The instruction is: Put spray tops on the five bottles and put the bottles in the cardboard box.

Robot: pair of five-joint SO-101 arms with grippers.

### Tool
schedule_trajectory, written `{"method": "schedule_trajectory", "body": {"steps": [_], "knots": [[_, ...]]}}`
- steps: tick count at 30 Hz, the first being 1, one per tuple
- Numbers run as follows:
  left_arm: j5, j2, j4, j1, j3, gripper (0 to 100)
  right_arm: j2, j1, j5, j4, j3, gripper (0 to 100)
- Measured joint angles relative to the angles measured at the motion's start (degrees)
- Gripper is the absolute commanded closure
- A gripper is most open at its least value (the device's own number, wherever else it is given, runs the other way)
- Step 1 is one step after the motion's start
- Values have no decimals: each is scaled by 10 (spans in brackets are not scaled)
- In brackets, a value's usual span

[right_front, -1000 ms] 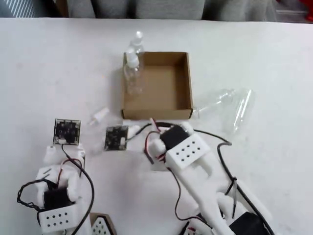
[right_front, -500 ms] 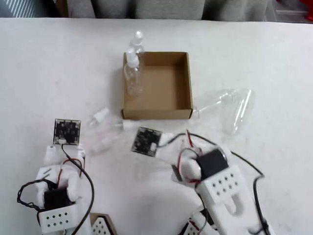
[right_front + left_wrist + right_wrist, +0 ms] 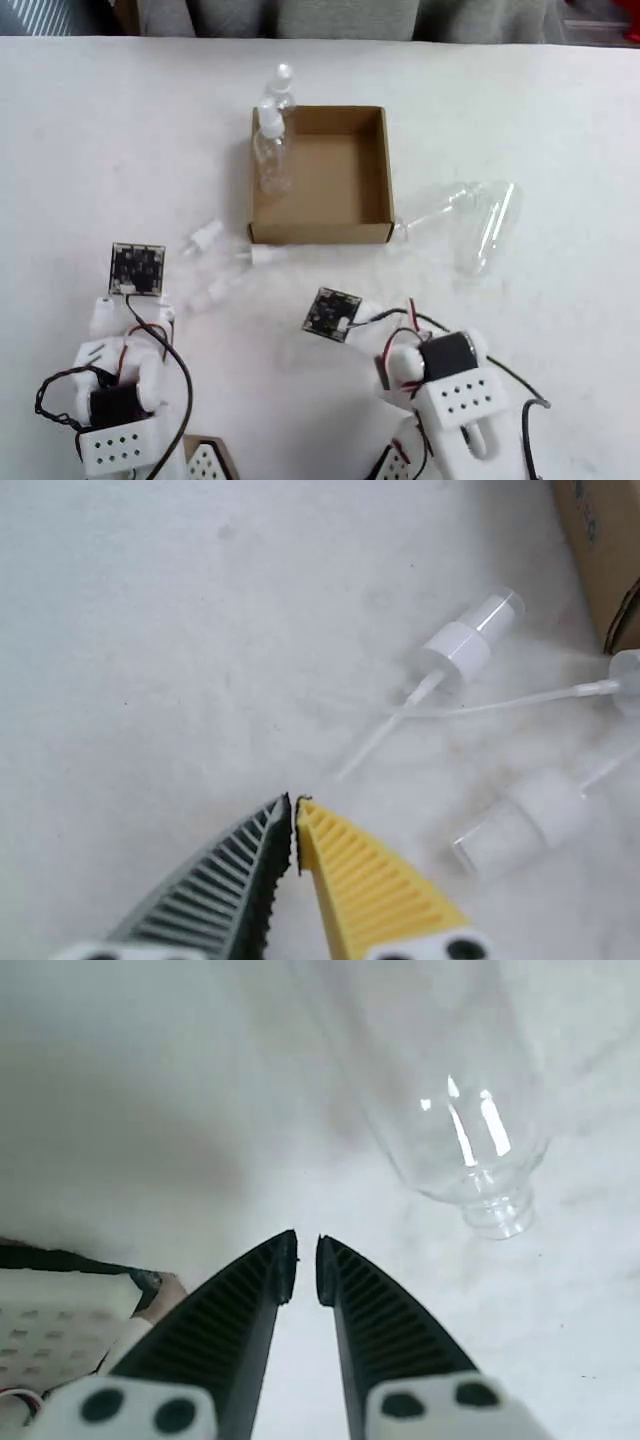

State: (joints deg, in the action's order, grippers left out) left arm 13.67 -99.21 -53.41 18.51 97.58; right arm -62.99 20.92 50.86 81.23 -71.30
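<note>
The left end effector (image 3: 293, 820), one ribbed finger grey and the other yellow, is clenched on nothing, its tips meeting above the white tabletop (image 3: 150, 630). The right end effector (image 3: 300, 1258), both ribbed fingers black, is likewise closed and empty, with only a sliver between the tips. Just beyond the right tips lies an uncapped bottle (image 3: 440, 1100) of clear, glossy plastic, its open neck nearer the fingers. Near the left tips lie three loose spray tops (image 3: 462, 642), white with thin dip tubes. The high view places them just in front of the left corner of the cardboard box (image 3: 370, 215), which is square, shallow and brown. One capped bottle (image 3: 270, 150) stands inside the box against its left wall, and a second capped bottle (image 3: 279, 88) stands just behind the first. What look like two clear lying bottles (image 3: 470, 225) rest on the tabletop right of the box.
</note>
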Motion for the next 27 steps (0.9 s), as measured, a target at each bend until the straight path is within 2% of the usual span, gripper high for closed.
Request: {"method": "schedule_trajectory", "body": {"steps": [5,15,27], "knots": [[0,0,0,0,0,976,51,-54,1,-96,-23,983],[0,0,0,0,0,976,197,-67,-108,-278,-23,983],[0,0,0,0,0,976,294,-67,-135,-295,53,982]]}}
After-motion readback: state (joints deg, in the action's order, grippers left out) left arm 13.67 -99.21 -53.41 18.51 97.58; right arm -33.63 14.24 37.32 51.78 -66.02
